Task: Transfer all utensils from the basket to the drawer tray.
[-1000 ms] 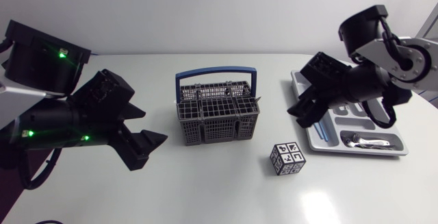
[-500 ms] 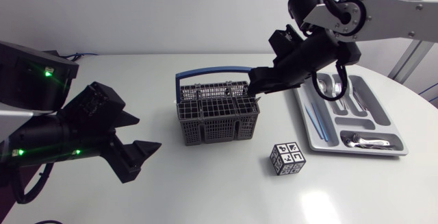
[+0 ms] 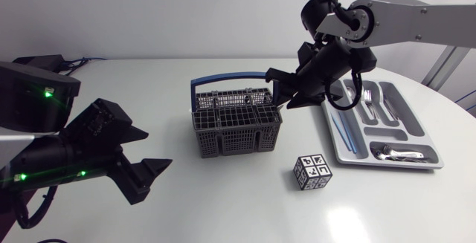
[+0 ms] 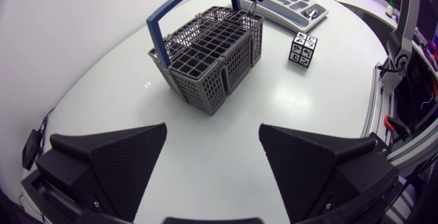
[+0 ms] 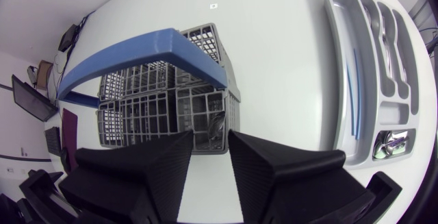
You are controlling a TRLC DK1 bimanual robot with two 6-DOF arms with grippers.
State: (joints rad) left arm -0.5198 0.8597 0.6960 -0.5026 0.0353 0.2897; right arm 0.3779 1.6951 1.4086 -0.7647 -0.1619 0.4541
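White glossy table (image 3: 223, 213). Left claw (image 4: 212, 148), matte black wedges, is held wide apart and empty, well off the left of the basket (image 3: 236, 128). Right claw (image 5: 211, 142) is hung over the basket's right end cell, fingers slightly apart, nothing clamped. Basket is made of grey plastic grid with a blue hoop handle. Grey moulded tray (image 3: 342, 148), right of basket, is already loaded with shiny metal utensils (image 3: 398, 152). Patterned cube (image 3: 312, 172) is set by basket's front right. A last utensil (image 5: 217, 125) seems left in that cell; task is judged nearly done.
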